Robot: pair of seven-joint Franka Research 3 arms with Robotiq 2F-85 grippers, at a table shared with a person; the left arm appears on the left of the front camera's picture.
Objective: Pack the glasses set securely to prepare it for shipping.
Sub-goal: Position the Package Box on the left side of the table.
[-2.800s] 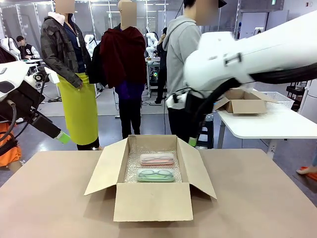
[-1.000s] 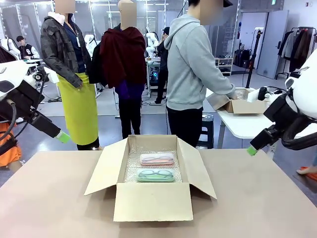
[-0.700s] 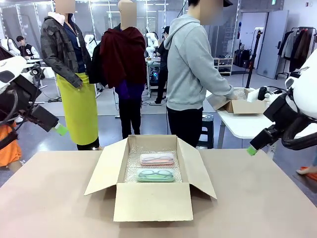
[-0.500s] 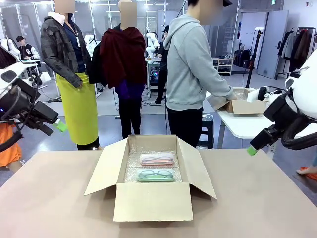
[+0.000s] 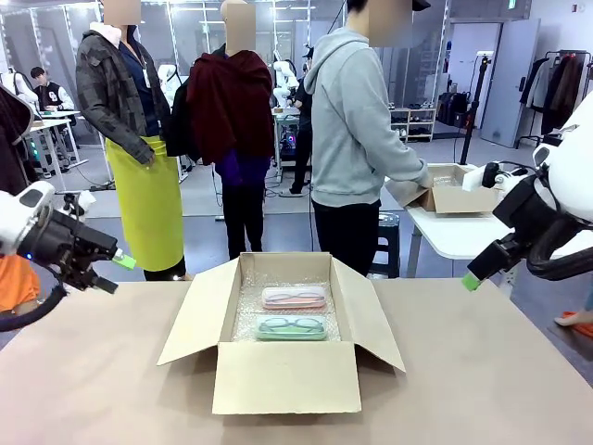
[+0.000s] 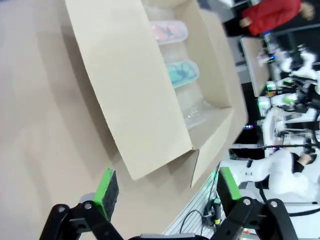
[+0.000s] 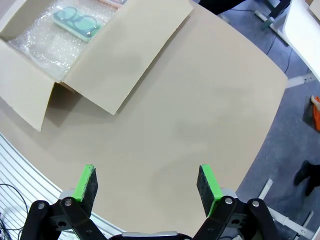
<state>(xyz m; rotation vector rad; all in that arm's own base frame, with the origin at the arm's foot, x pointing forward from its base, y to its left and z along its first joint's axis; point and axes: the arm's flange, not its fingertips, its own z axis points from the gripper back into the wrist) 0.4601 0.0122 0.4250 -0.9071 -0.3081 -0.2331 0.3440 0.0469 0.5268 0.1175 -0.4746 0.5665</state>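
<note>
Lowered and swung in toward the tabletop's left edge since the earlier frames: left claw (image 5: pixel 119 273), spread wide and empty, green pads (image 6: pixel 107 186) well apart. Hanging still now off the right side, above the far right corner: right claw (image 5: pixel 474 278), likewise spread and holding nothing. Between the two, at the middle of the brown tabletop (image 5: pixel 482 371): open cardboard box (image 5: pixel 283 375), flaps folded outward, floor lined with bubble wrap (image 5: pixel 248 320). Lying flat on that wrap, side by side: pink case (image 5: pixel 294 298) toward the far wall, green case (image 5: pixel 291 327) nearer the front wall, both clear-lidded. Beyond the far edge, turned toward another table: person in a grey hoodie (image 5: pixel 357 130).
</note>
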